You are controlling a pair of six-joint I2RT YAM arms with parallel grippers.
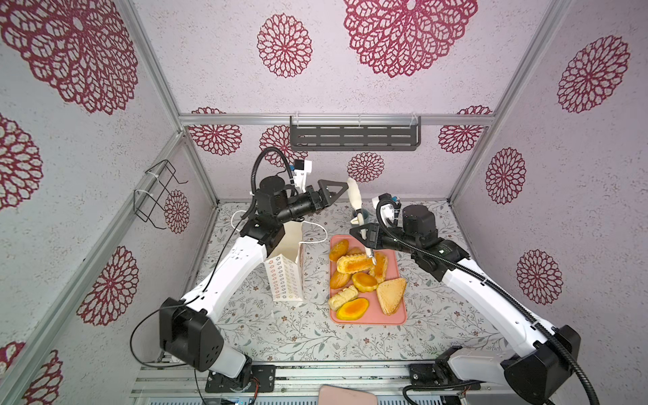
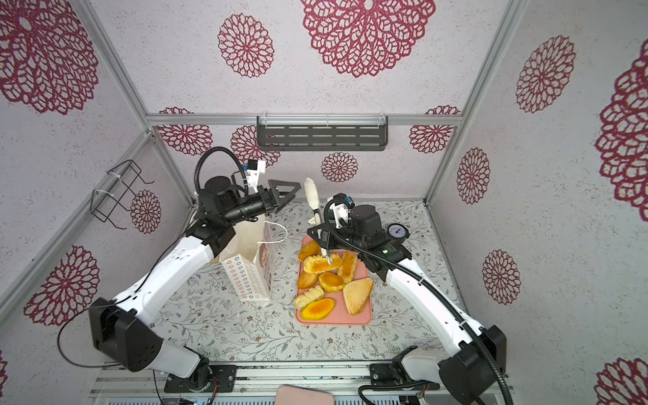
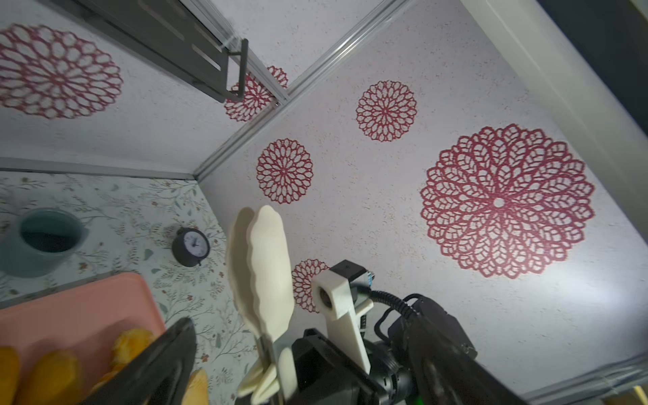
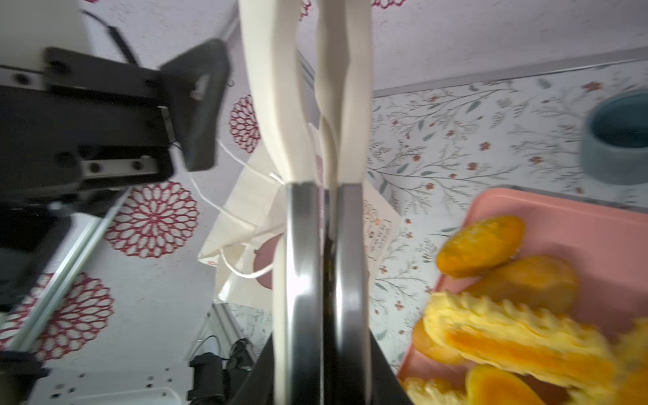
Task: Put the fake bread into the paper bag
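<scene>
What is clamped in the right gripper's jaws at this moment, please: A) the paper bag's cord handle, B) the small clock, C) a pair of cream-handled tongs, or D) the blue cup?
C: the right gripper is shut on the tongs, whose handle end points down at the fake bread on the pink tray.
</scene>
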